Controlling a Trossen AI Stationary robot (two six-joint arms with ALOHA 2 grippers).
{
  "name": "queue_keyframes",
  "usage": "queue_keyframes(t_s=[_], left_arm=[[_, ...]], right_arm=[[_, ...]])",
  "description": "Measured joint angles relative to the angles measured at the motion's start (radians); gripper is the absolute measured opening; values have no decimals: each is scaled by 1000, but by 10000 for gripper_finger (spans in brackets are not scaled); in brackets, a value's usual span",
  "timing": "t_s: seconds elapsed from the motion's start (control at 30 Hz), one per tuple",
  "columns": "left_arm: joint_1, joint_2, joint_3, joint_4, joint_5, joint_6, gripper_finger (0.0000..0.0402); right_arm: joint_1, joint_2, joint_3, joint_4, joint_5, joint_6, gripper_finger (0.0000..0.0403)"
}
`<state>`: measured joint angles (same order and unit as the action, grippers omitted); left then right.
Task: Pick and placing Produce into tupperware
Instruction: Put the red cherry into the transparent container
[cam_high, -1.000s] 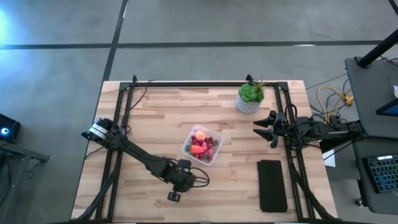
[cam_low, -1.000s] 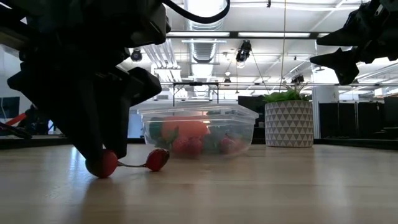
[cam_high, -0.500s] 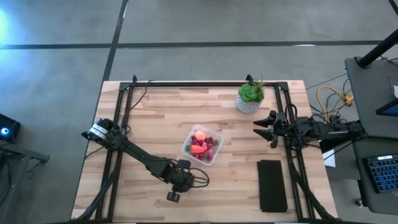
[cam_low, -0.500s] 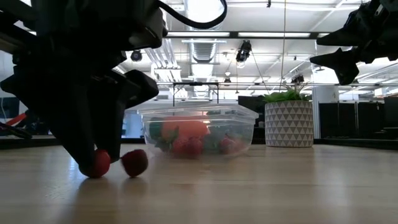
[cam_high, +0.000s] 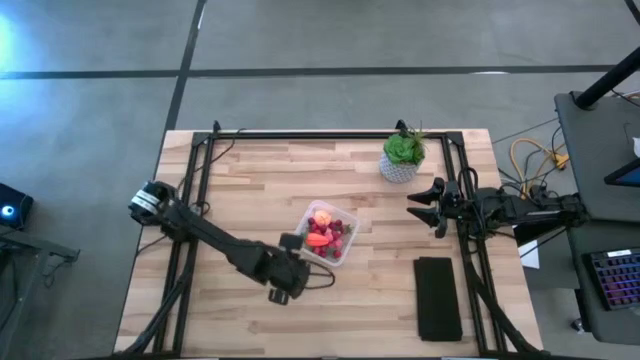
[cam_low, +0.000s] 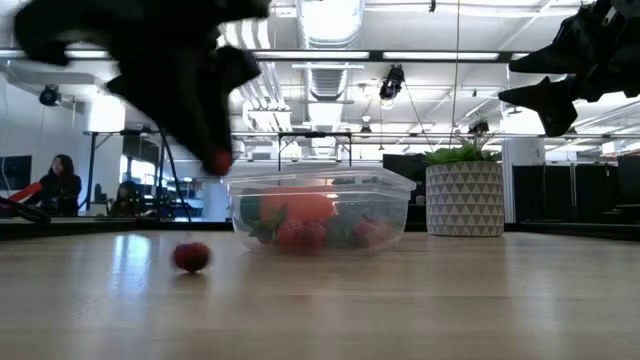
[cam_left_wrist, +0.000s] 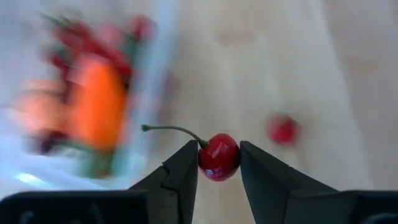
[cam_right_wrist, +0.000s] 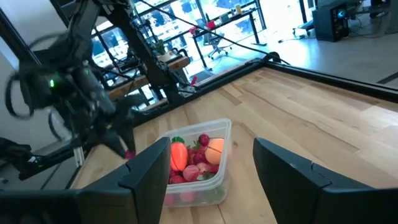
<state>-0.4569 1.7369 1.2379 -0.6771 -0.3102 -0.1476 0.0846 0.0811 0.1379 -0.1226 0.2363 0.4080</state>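
Left hand (cam_left_wrist: 218, 163) pinches a cherry (cam_left_wrist: 219, 156) above the bench (cam_high: 240, 190), a second cherry (cam_low: 192, 257) loose below; small, slick, round, best gripped mid-body. Tupperware (cam_high: 325, 234) sits centre, full. Right hand (cam_high: 428, 205) waits spread wide

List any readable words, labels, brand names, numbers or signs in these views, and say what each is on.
None can be read.
Tupperware: no label or print visible.
Plant pot: only a triangle pattern, no text.
Black slab: plain.
Keyboard beside the table: key markings too small to read.
Left gripper, holding a cherry, and right gripper: no markings visible.
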Motion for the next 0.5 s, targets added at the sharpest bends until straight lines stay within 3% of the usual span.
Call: queue_keyframes(t_s=[0.13, 0.23, 0.5], left_arm=[[75, -39, 35, 11, -69, 99, 99], [157, -46, 45, 43, -66, 187, 99], [315, -21, 46, 120, 84, 345, 99]], right_arm=[[0, 0, 0, 0, 0, 0, 221], [0, 0, 0, 0, 0, 0, 221], [0, 0, 0, 0, 0, 0, 221]])
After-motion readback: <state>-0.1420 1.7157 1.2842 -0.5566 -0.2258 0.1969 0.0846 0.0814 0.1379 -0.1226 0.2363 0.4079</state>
